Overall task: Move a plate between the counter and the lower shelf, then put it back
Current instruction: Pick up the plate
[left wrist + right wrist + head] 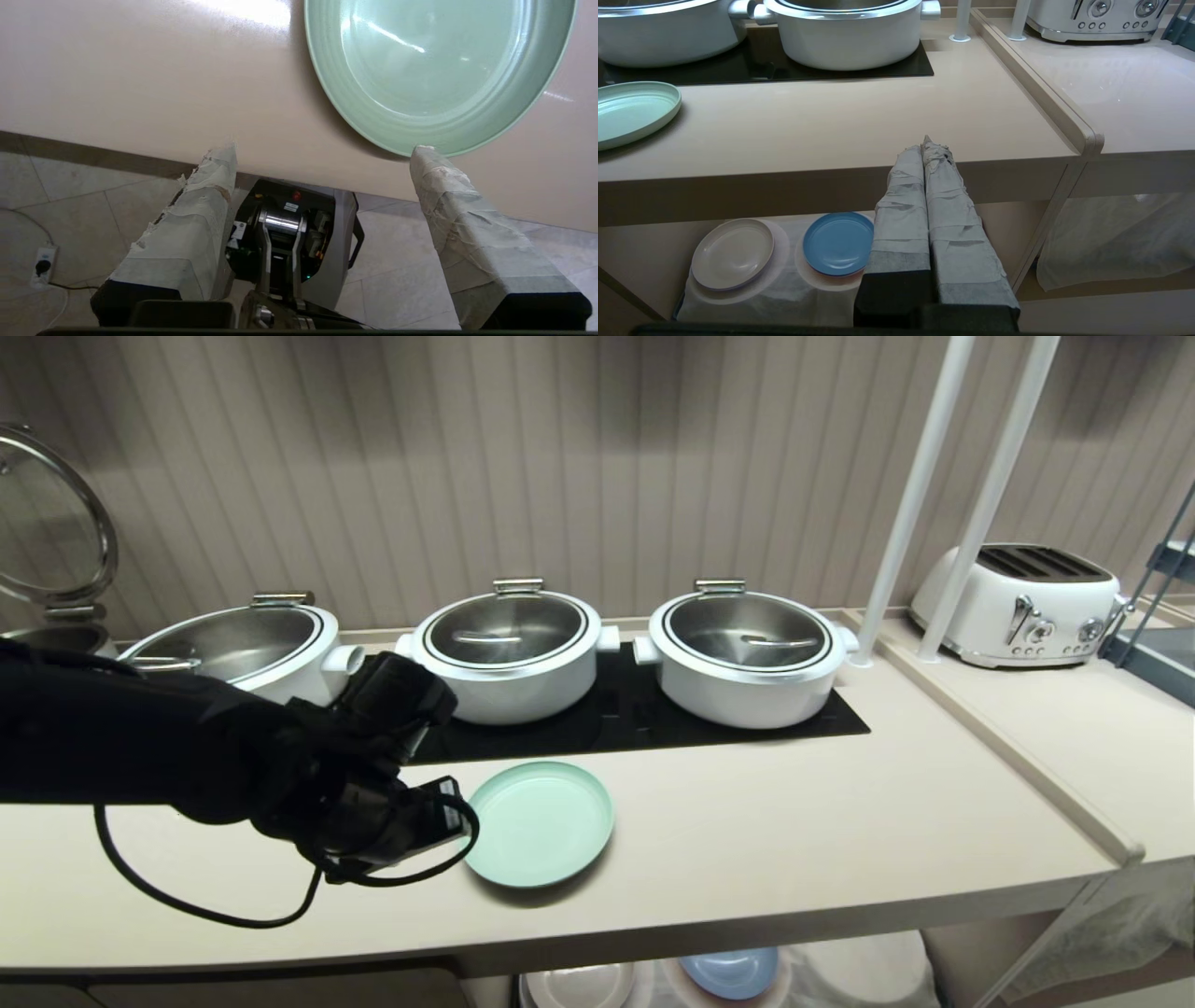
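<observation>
The mint-green plate [541,821] lies flat on the counter [794,831], in front of the black cooktop; it also shows as the plate [439,70] in the left wrist view and the plate [630,112] in the right wrist view. My left gripper [450,817] is just left of it, open, jaws wide apart with nothing between them [324,151]. One taped fingertip [423,154] overlaps the plate's rim in the left wrist view; touching or not, I cannot tell. My right gripper [927,142] is shut and empty, parked in front of the counter's edge, above the lower shelf [640,261].
Three white lidded pots [509,653] stand on the cooktop [644,723] behind the plate. A white toaster [1022,602] and two white poles [910,504] are at the right. On the shelf's white cloth lie a blue plate [838,242] and a cream plate [733,254].
</observation>
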You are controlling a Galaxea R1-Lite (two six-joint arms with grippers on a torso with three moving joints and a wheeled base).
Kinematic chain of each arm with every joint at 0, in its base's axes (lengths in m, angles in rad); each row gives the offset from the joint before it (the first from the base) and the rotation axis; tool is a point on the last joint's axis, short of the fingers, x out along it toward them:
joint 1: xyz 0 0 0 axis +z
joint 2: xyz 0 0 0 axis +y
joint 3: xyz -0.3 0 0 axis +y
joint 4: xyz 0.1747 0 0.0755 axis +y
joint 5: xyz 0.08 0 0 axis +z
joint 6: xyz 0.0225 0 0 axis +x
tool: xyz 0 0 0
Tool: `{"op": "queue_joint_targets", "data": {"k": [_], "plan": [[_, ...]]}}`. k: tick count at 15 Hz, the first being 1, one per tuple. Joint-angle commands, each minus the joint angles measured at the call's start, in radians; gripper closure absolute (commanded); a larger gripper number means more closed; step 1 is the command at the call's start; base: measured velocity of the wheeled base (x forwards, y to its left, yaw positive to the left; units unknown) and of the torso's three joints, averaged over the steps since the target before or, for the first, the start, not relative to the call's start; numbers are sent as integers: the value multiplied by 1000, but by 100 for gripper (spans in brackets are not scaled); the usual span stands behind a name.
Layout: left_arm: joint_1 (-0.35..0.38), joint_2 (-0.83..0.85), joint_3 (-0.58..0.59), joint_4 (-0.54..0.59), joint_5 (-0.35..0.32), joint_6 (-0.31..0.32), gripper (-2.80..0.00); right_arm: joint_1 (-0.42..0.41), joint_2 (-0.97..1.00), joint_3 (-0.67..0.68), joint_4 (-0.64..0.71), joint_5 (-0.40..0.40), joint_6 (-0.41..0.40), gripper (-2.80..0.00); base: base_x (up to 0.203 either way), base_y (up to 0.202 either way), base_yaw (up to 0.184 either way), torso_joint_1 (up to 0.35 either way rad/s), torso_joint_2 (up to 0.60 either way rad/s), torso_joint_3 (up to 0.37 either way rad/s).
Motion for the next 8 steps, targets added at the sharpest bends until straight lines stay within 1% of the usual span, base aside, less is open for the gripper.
{"op": "queue_joint_targets", "data": {"k": [1, 3, 8], "plan": [[8, 60, -14, -20, -2, 2, -280, 0, 0, 0, 0, 0, -1, 0, 0, 0, 0, 0, 0, 0], [19, 116, -44, -46, -3, 4, -280, 0, 0, 0, 0, 0, 1, 0, 0, 0, 0, 0, 0, 0], [63, 225, -144, -53, -7, 20, -280, 0, 0, 0, 0, 0, -1, 0, 0, 0, 0, 0, 0, 0]]}}
